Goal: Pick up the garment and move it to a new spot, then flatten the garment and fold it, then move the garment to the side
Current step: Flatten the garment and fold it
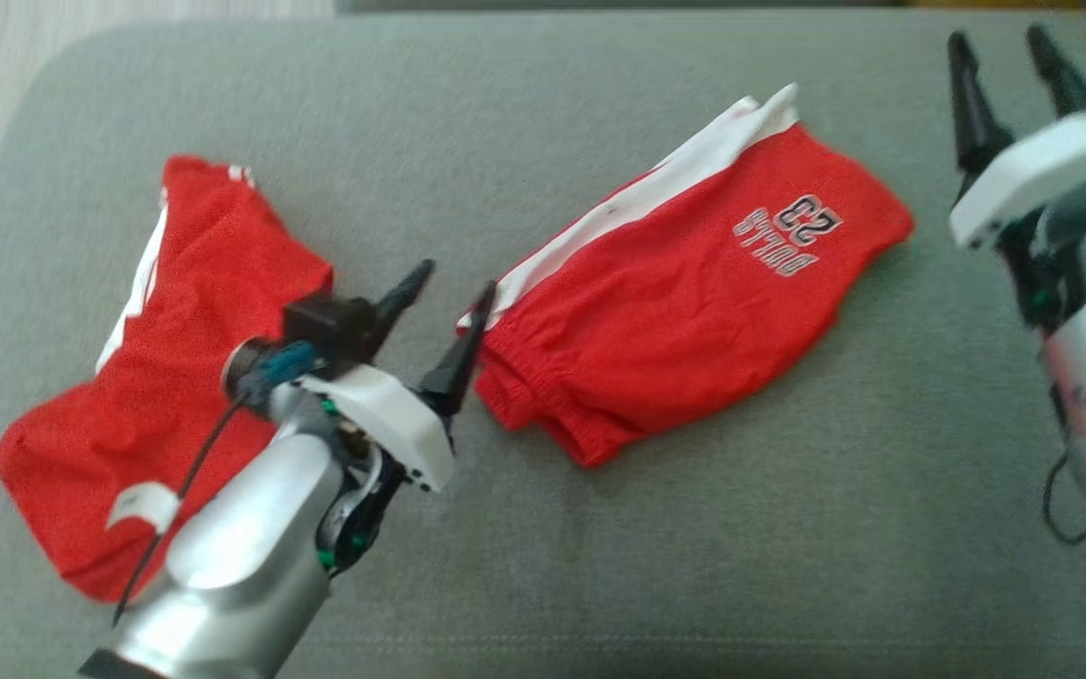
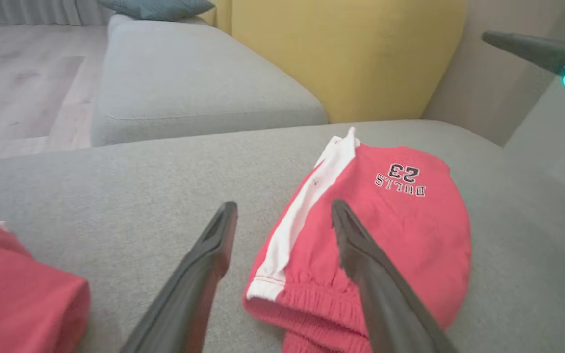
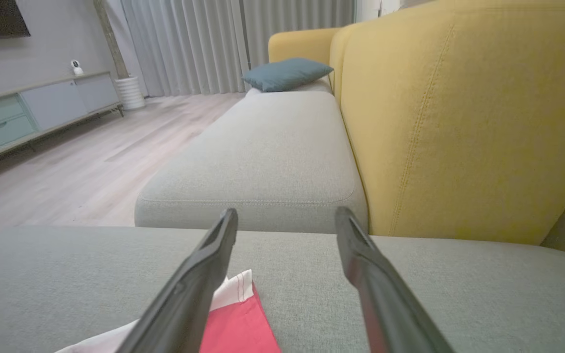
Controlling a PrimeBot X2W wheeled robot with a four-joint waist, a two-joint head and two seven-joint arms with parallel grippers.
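A grey cushion (image 1: 694, 528) carries red shorts (image 1: 694, 311) lying folded near its middle and a red jersey (image 1: 175, 396) by its left edge. The left gripper (image 1: 456, 280), fingers spread, sits just beside the shorts' waistband. The right gripper (image 1: 997, 42), also spread, is near the far right corner.

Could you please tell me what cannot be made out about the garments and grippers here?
1. Mesh garment: head view, the left arm covers its lower middle; left wrist view, the frame edges cut it off.
2. Shorts: right wrist view, the bottom edge and a finger hide most of them.
3. Left gripper: head view, unclear whether its open jaws touch the shorts' waistband.
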